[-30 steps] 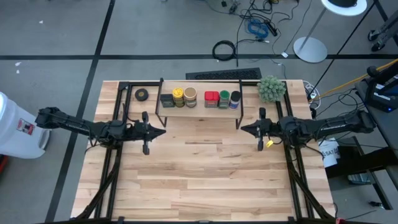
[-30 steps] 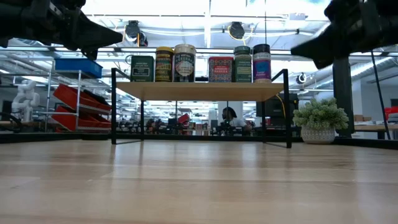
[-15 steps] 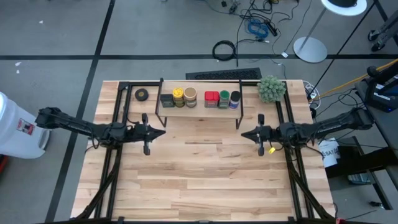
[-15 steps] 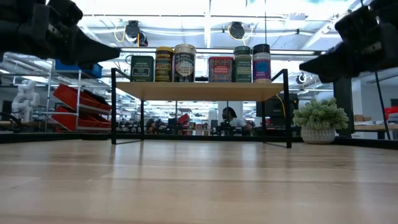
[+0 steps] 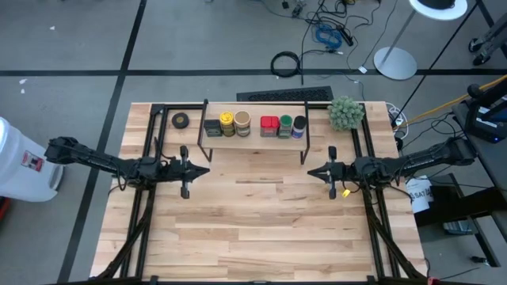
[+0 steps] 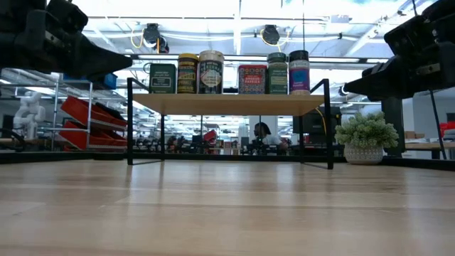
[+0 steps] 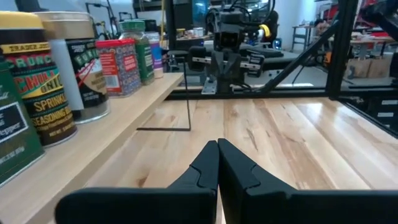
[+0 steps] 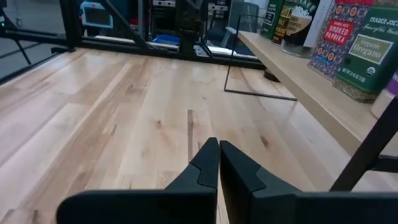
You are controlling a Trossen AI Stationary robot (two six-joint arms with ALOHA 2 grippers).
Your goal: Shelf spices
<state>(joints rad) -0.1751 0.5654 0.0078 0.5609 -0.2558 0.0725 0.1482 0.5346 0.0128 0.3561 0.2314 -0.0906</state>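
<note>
Low view, both arms cropped, shelf [image 6: 227, 104] spices' [image 6: 211, 72] lids partly glared

in the left wrist view the dark boxy tin [image 7: 9, 140] is cut by the picture's edge, and the blue-lidded jar [image 7: 156, 55] is mostly hidden behind the green-lidded jar [image 7: 138, 50]. in the right wrist view the blue-lidded jar [image 8: 385, 96] shows only a sliver. from above, the jar labels are too small to read. in the low view both arms run off the picture's edges.
</note>
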